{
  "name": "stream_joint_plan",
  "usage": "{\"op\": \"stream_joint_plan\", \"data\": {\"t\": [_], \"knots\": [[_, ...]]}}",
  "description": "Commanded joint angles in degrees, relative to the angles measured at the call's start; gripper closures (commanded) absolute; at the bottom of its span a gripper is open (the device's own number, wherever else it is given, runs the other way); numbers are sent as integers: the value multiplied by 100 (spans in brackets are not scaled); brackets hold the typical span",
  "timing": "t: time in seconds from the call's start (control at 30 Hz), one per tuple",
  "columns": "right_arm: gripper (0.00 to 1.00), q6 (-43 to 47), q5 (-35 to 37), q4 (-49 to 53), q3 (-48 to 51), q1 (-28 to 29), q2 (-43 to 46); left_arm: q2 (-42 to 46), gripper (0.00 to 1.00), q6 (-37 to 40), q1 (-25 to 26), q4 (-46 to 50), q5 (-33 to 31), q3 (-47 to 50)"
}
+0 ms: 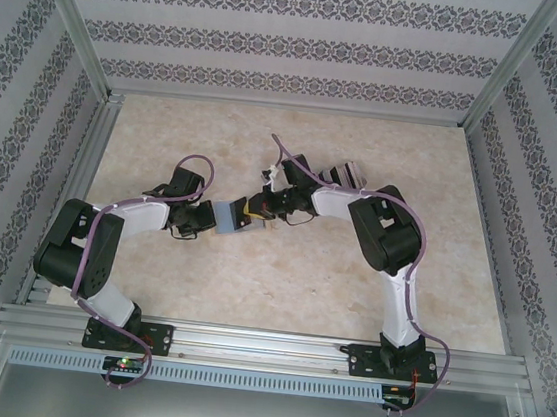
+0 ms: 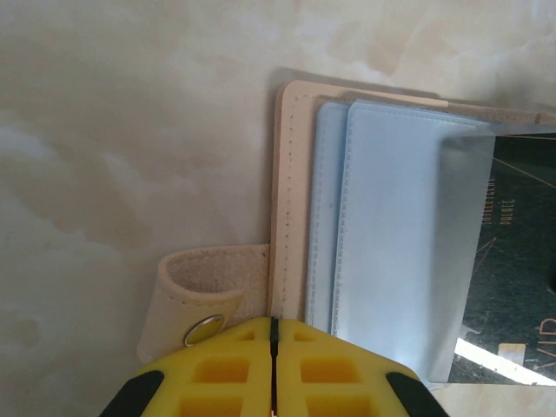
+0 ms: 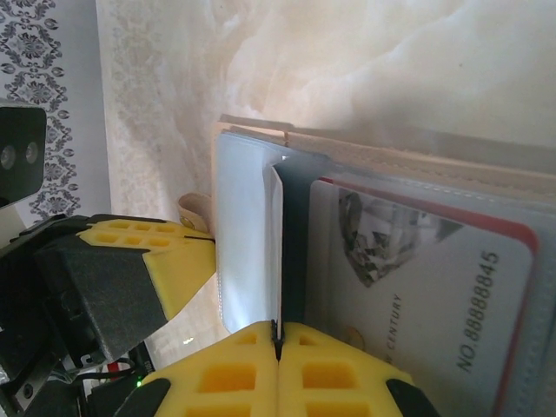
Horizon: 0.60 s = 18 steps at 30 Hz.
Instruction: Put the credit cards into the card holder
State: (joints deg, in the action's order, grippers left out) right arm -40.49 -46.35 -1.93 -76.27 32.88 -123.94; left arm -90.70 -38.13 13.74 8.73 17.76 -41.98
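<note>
The card holder (image 2: 289,200) lies open near the table's middle, with a beige cover and light-blue pockets (image 2: 391,243); from above it is a pale blue patch (image 1: 228,215). My left gripper (image 2: 274,326) is shut on the beige cover's edge, beside the snap strap (image 2: 204,300). A dark credit card (image 2: 517,252) lies partly under a clear sleeve at the holder's right. My right gripper (image 3: 278,328) is shut on a thin card, seen edge-on (image 3: 275,252), standing between the pages. Another credit card (image 3: 417,287), with a diamond picture, sits in a clear pocket.
Both arms meet over the marble-patterned table (image 1: 279,289), the left gripper (image 1: 205,218) facing the right gripper (image 1: 258,209). The left fingers (image 3: 169,261) sit close beside the holder in the right wrist view. Patterned walls and a metal frame (image 1: 85,56) enclose the table.
</note>
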Motion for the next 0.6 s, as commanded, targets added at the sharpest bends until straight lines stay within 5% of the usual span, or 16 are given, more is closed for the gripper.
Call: {"op": "stream_joint_plan", "data": {"t": [0.0, 0.57], "knots": [[94, 159, 213, 232, -185, 157, -117, -119, 91, -45, -40, -51, 107, 24], [84, 705, 821, 991, -458, 408, 0, -127, 92, -52, -38, -100, 123, 43]]}}
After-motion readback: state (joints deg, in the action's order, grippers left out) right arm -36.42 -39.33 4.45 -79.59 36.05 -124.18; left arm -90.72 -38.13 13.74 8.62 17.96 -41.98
